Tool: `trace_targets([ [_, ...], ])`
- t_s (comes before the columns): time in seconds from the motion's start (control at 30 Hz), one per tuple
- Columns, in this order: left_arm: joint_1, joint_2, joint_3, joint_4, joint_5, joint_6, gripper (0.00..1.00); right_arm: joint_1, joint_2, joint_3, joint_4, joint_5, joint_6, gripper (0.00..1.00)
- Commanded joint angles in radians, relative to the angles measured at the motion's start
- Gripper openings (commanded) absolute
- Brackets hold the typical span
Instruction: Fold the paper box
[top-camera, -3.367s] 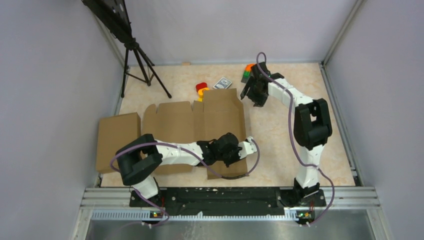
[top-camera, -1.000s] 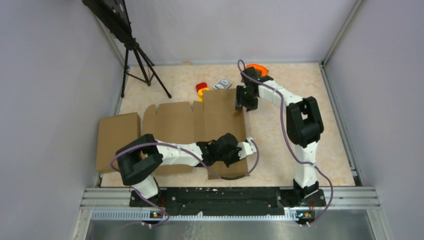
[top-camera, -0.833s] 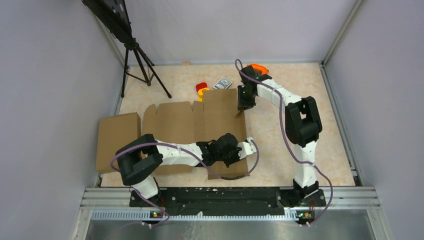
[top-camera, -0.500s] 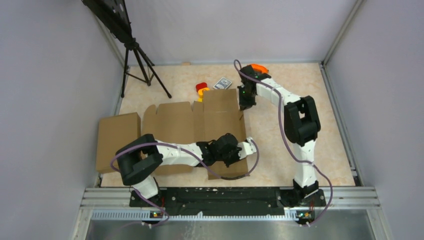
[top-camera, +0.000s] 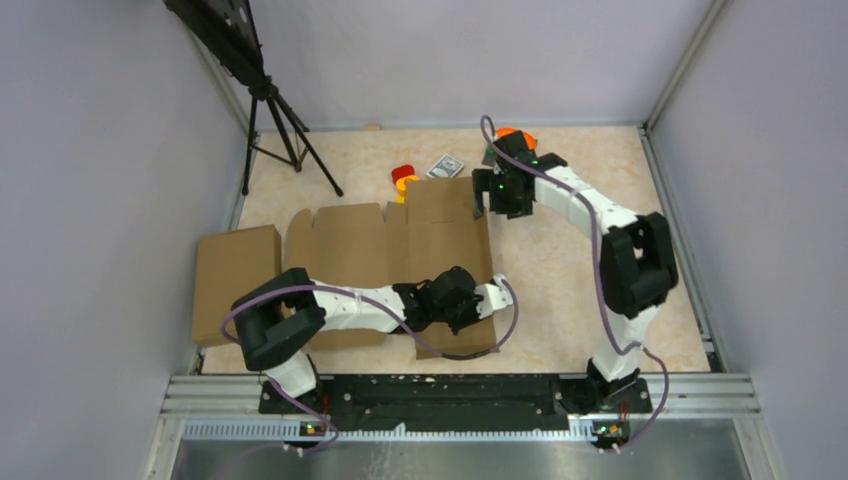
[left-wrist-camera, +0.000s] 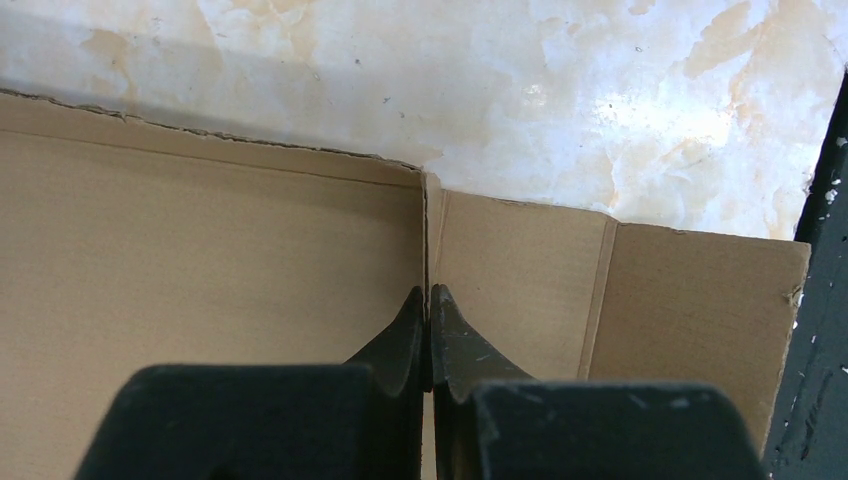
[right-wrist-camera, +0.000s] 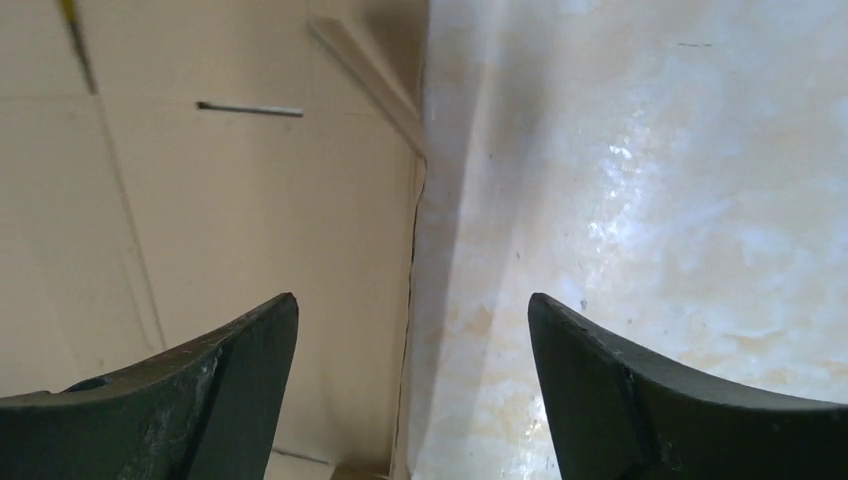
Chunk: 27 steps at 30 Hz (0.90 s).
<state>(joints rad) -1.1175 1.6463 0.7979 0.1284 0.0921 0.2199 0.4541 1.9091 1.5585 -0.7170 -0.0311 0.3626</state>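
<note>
One paper box (top-camera: 440, 232), one brown box (top-camera: 235, 270), one tripod (top-camera: 268, 97)

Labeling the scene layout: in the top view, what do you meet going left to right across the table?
closed box → paper box → right gripper. The toys and the left gripper overlap the paper box, so they are left out.

Left arm (top-camera: 350, 305) over unfolded paper box (top-camera: 350, 245); right arm (top-camera: 590, 205) near far corner.

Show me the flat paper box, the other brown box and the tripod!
paper box (top-camera: 440, 235), top view, its flat middle.
brown box (top-camera: 235, 270), top view, its top face.
tripod (top-camera: 264, 90), top view, where legs meet.
</note>
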Motion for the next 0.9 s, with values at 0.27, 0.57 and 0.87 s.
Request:
trace_targets([
  [0.27, -0.002, -0.031, -0.008, 0.020, 0.009, 0.004, 0.04, -0.056, -0.548, -0.447, 0.173, 0.019, 0.052, 0.84],
  [0.57, 0.002, -0.026, -0.002, 0.012, -0.005, -0.004, 0.13, -0.029, -0.888, -0.808, 0.203, -0.051, 0.318, 0.83],
  [0.87, 0.013, -0.033, 0.007, -0.006, -0.051, -0.021, 0.20, 0.045, -0.942, -0.945, 0.251, -0.095, 0.409, 0.78],
])
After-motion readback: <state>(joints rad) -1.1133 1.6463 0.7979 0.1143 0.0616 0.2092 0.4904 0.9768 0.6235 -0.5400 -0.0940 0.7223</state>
